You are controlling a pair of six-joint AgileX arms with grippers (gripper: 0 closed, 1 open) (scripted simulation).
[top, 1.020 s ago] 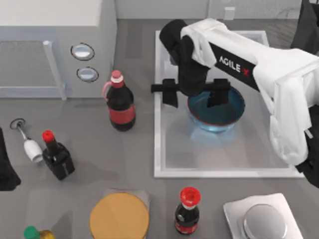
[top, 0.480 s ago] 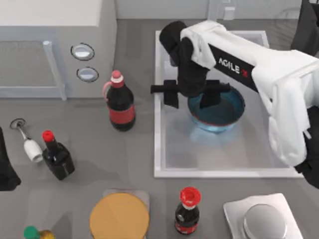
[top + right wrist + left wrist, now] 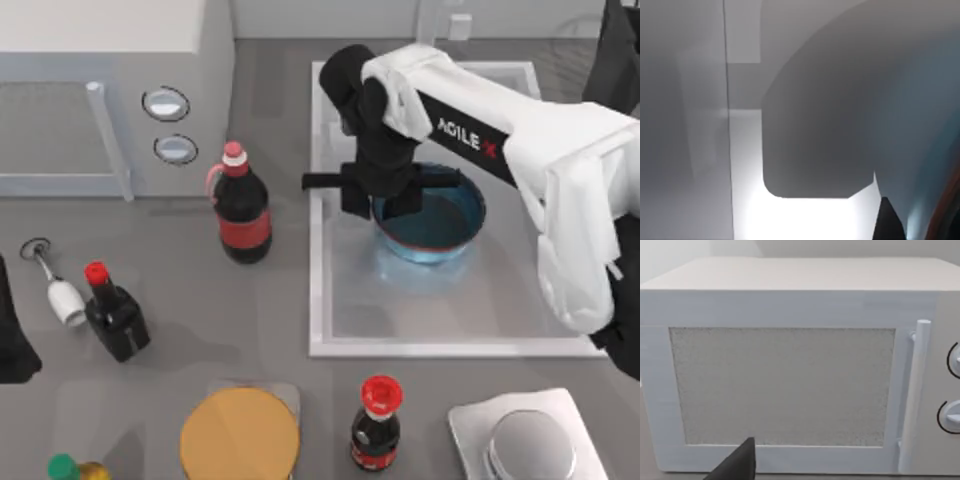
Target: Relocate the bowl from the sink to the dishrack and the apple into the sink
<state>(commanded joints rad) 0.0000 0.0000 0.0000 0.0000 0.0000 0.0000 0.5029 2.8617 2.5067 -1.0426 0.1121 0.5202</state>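
I'm on the first leg, getting the round glossy blue bowl with the dark teal inside and thin reddish rim (image 3: 432,220) out of the large pale white-grey rectangular sink (image 3: 322,300); my right gripper (image 3: 378,197) is down at the bowl's near-left rim, one black finger (image 3: 356,193) just outside the wall and the other inside over the teal, fingers drawn close together across that rim, pinching it as far as I can judge from above; the bowl sits under and just to the right of the gripper, resting in the upper half of the basin; next call is a straight lift, keeping the bowl level so it doesn't pivot on that one-sided pinch, clearing the sink's raised edge before swinging off toward the dishrack; the small red apple isn't something I can pick out yet, so that leg waits; my left gripper (image 3: 737,465) is parked far off to my left, facing the white box microwave with two round dials (image 3: 790,375); readable writing: "AGILE X" in white with a red X on my right arm's black panel (image 3: 465,138)
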